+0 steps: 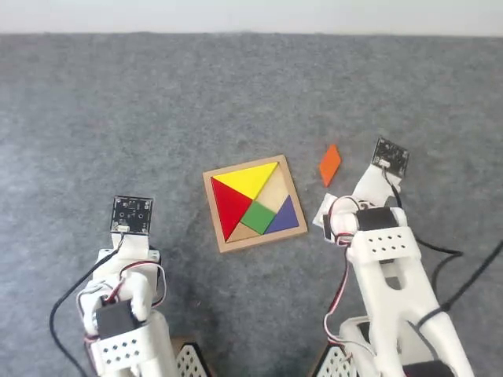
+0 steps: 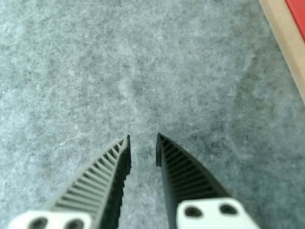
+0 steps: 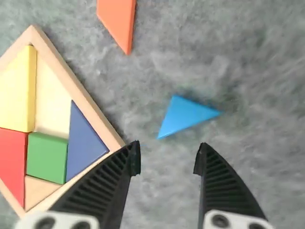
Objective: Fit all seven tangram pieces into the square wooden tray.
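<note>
The square wooden tray (image 1: pixel 214 206) lies mid-table and holds a yellow triangle (image 1: pixel 247 180), a red triangle (image 1: pixel 229 206), a green square (image 1: pixel 257 217), a purple triangle (image 1: pixel 284 216) and a small tan triangle. One bare wooden gap shows inside it. An orange parallelogram (image 1: pixel 330 164) lies on the carpet beyond the tray's right corner. In the right wrist view a light-blue triangle (image 3: pixel 186 116) rests on the carpet just ahead of my right gripper (image 3: pixel 167 150), which is open and empty beside the tray rim (image 3: pixel 96 119). My left gripper (image 2: pixel 143 137) hovers over bare carpet, open by a narrow gap, holding nothing.
Grey carpet covers the whole table. The left arm (image 1: pixel 126 302) stands at the front left, well off the tray. A corner of the tray rim (image 2: pixel 286 43) shows at the edge of the left wrist view.
</note>
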